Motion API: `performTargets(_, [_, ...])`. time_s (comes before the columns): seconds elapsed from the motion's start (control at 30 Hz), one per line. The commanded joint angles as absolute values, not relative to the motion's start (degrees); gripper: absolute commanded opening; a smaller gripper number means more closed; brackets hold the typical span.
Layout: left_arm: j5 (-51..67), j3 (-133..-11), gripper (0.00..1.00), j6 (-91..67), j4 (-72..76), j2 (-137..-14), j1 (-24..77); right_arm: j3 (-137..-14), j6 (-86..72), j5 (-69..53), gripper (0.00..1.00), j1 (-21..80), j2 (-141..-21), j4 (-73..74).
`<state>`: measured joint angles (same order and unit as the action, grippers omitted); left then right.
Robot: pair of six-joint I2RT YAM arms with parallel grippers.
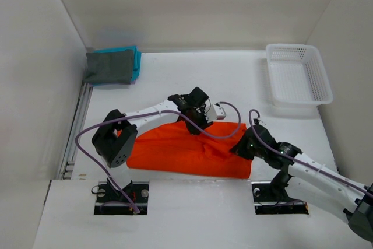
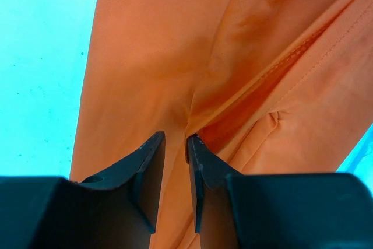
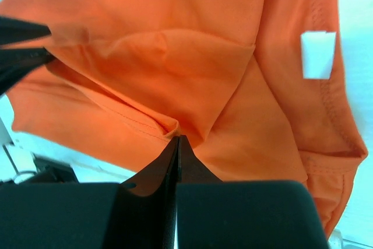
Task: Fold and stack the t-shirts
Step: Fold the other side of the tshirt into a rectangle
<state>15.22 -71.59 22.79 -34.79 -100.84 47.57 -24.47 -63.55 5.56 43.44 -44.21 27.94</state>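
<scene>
An orange t-shirt (image 1: 175, 150) lay spread and rumpled across the near middle of a white surface (image 1: 233, 80), between the two arms. The left tool (image 2: 176, 138) hung over the shirt's far edge near its middle. Its fingers were spread slightly, with a narrow gap between them, and a raised crease of orange cloth ran up to the tips. The right tool (image 3: 178, 138) sat at the shirt's right end with its fingers pressed together, pinching a small fold of the hem. In the right wrist view a white label (image 3: 317, 55) showed inside the shirt, near a stitched edge.

In the far left corner of the surface, a folded dark grey t-shirt (image 1: 109, 67) rested on top of a teal t-shirt (image 1: 136, 58), whose edge showed along the far and right sides. A white mesh basket (image 1: 298, 74) stood at the far right, well apart from the shirts.
</scene>
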Motion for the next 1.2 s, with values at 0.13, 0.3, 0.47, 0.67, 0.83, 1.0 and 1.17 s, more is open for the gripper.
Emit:
performTargets(0.13, [15.8,-72.4,0.24,23.7,-37.0,-101.0,47.7,-19.8,-64.7,1.9,0.03,46.4,-39.0,25.2])
performTargets(0.3, [17.1,-72.9,0.35,25.0,-40.2,-101.0,47.7,-18.3,-64.2,-1.1,0.17,49.3,-37.3,24.2])
performTargets(0.47, [18.1,-71.9,0.5,30.3,-45.9,-99.1,46.5,-21.2,-60.2,-3.0,0.2,53.8,-35.2,26.8])
performTargets(0.67, [19.0,-71.5,0.6,34.9,-48.8,-95.5,45.0,-30.0,-52.1,3.6,0.17,51.5,-37.7,29.0])
performTargets(0.83, [21.0,-72.4,0.65,36.2,-50.9,-94.5,43.6,-31.7,-49.7,6.9,0.09,42.7,-47.3,22.2])
performTargets(1.0, [21.5,-72.4,0.66,33.2,-47.1,-94.0,38.0,-29.6,-49.1,5.8,0.05,38.8,-57.3,10.5])
performTargets(1.17, [17.9,-74.2,0.68,24.9,-38.9,-96.3,36.2,-28.0,-49.3,-1.3,0.01,41.7,-62.6,3.4])
